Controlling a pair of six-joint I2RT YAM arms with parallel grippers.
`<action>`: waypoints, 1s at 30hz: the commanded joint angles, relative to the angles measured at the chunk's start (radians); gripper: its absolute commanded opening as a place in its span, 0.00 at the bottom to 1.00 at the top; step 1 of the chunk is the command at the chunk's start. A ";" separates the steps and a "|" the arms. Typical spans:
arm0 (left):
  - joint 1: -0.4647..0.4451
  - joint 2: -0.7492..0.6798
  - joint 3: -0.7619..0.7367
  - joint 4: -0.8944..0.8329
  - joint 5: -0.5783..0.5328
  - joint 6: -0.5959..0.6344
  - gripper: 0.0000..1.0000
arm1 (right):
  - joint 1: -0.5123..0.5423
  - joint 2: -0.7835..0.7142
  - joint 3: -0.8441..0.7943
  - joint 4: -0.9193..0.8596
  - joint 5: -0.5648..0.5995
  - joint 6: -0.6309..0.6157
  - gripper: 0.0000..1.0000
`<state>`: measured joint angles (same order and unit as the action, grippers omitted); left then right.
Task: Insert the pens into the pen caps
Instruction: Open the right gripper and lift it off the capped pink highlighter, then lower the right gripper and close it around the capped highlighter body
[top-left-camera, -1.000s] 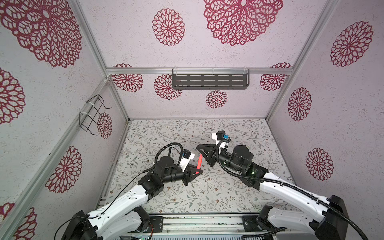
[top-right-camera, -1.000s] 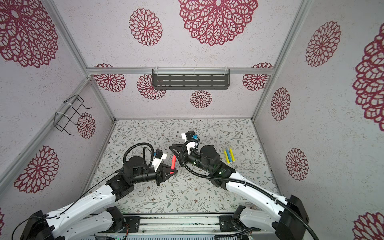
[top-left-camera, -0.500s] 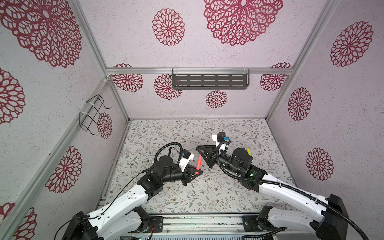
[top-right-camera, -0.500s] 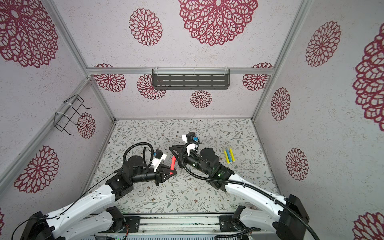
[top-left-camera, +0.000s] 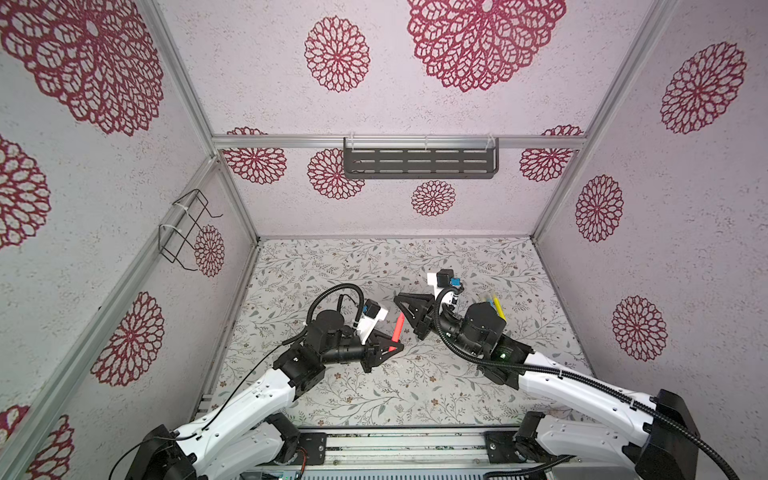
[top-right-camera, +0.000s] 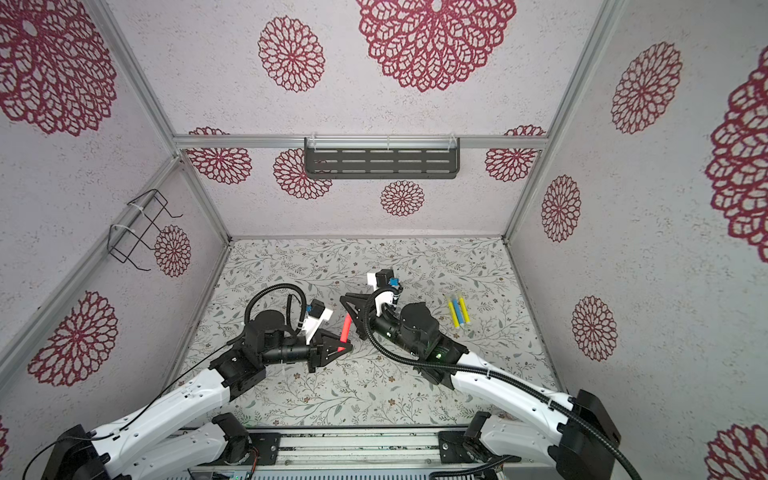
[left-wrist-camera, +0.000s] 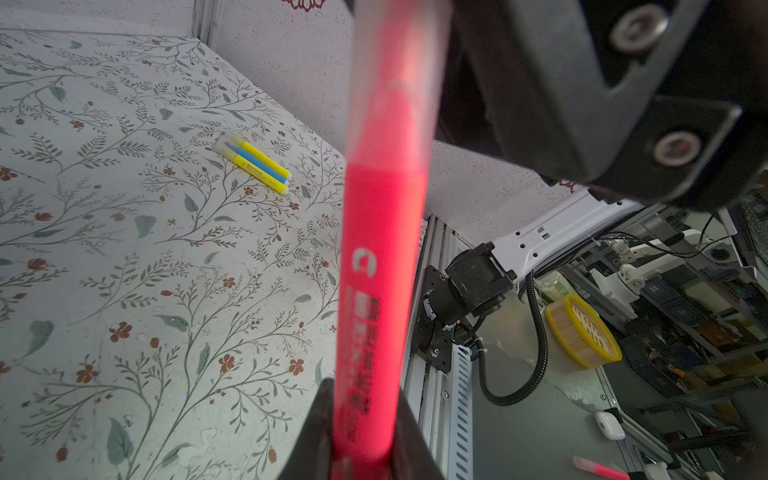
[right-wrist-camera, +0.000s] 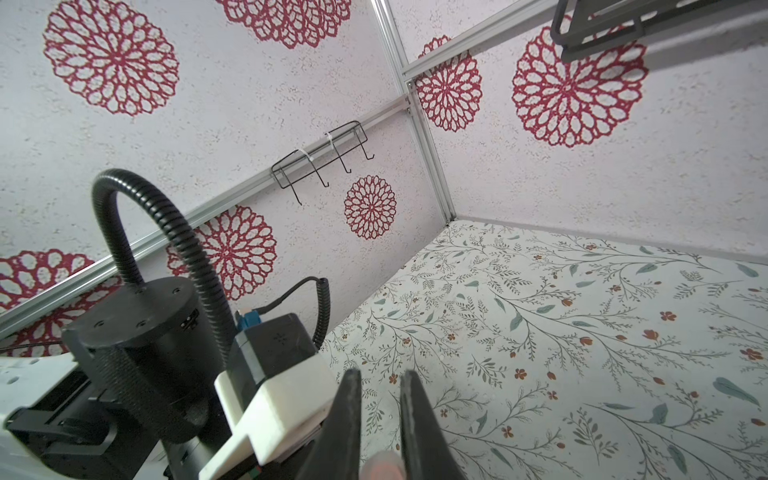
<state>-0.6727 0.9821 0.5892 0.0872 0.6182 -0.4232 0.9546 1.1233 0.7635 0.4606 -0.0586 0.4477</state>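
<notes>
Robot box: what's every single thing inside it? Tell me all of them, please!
red pen: one, red-pink, held up off the mat at its lower end
clear cap: one, see-through whitish, over the red pen's top end
yellow pens: two, bright yellow, lying on the mat's right side
blue pen: one, blue, lying between the yellow pens
mat: one, pale with leaves and little flowers, the floor
shelf: one, dark grey, back wall
wire rack: one, black, left wall
walls: three, pale with red flower prints, around the mat
arms: two, white and black, front
left gripper: black, shut on the red pen
right gripper: black, shut on the clear cap
</notes>
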 joint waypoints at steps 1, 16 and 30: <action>0.101 -0.033 0.136 0.433 -0.189 -0.106 0.00 | 0.116 0.046 -0.118 -0.405 -0.264 -0.011 0.00; 0.092 -0.017 0.090 0.288 -0.170 -0.065 0.00 | 0.096 -0.016 0.120 -0.557 -0.134 -0.159 0.57; 0.055 -0.151 -0.008 0.135 -0.333 -0.005 0.00 | -0.060 -0.128 0.198 -0.519 -0.262 -0.198 0.76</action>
<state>-0.6125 0.8444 0.5972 0.2405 0.3424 -0.4488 0.8989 1.0218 0.9470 -0.0509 -0.2935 0.2779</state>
